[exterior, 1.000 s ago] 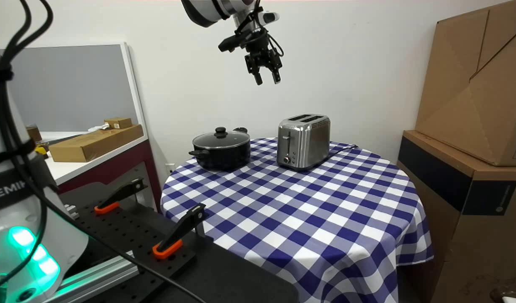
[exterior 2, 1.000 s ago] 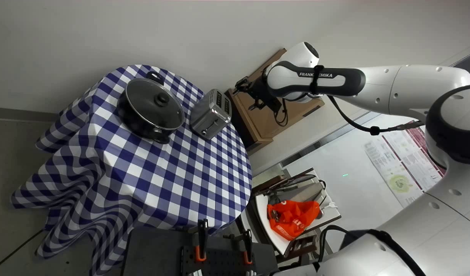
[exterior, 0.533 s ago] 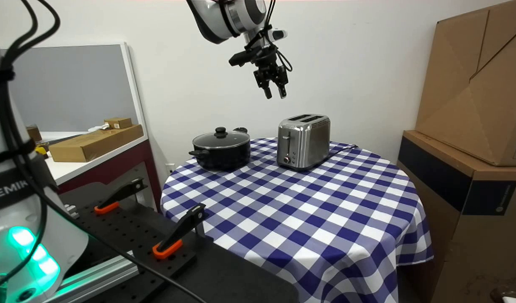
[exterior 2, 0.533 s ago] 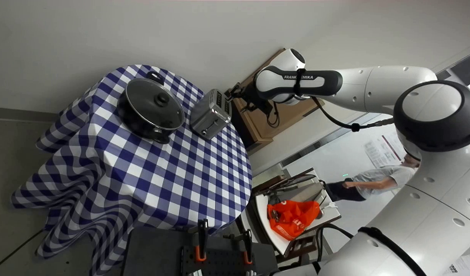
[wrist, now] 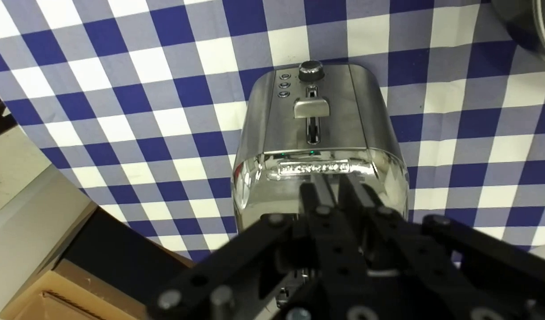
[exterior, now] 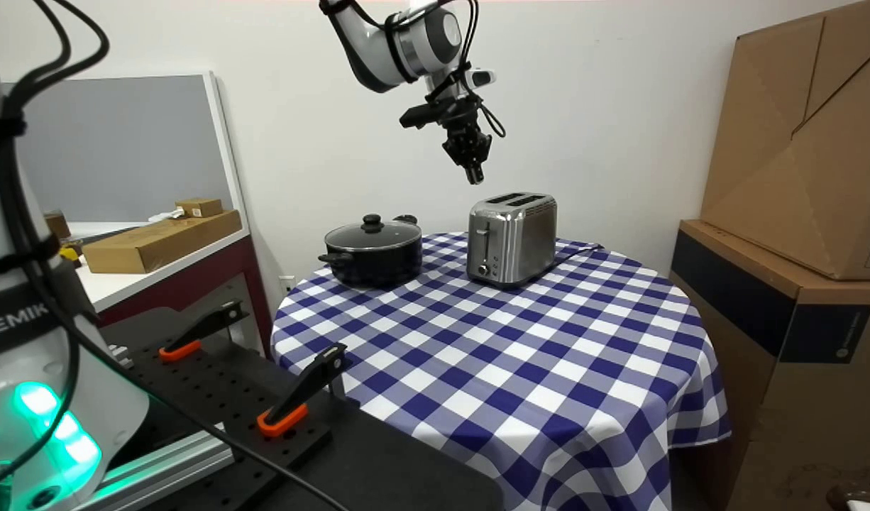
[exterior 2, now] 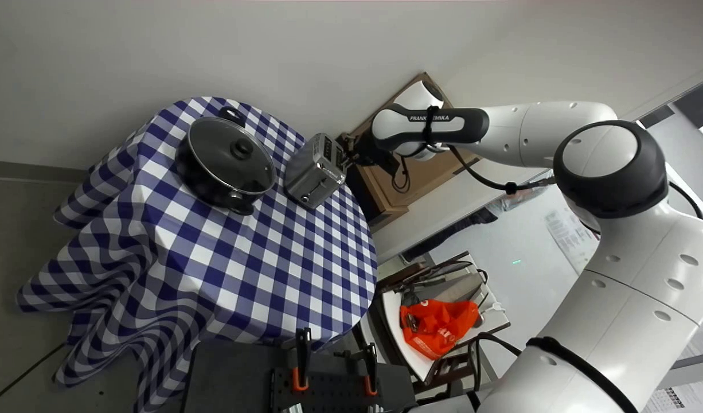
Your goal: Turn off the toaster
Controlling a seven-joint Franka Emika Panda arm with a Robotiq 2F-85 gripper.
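Note:
The silver toaster (exterior: 516,241) stands upright on the round table, in both exterior views. Its front panel (wrist: 337,129) faces up the wrist view, with a lever (wrist: 311,108) on a vertical slot, a knob (wrist: 311,73) and three small buttons (wrist: 284,85). My gripper (exterior: 475,180) hangs just above the toaster's front top edge. In the wrist view the fingertips of my gripper (wrist: 332,178) lie over the chrome top, hiding much of it. A narrow gap shows between the fingers, with nothing in it. No contact with the toaster can be made out.
A lidded black pot (exterior: 378,255) stands beside the toaster on the checkered tablecloth (exterior: 506,355). The toaster's cord (exterior: 580,252) trails behind it. Large cardboard boxes (exterior: 775,355) rise next to the table. Two clamps (exterior: 304,390) stick up from the dark mounting board (exterior: 378,461).
My gripper has come down and across to just above the toaster, and its fingers have moved from wide apart to nearly together. Toaster and pot have stayed in place.

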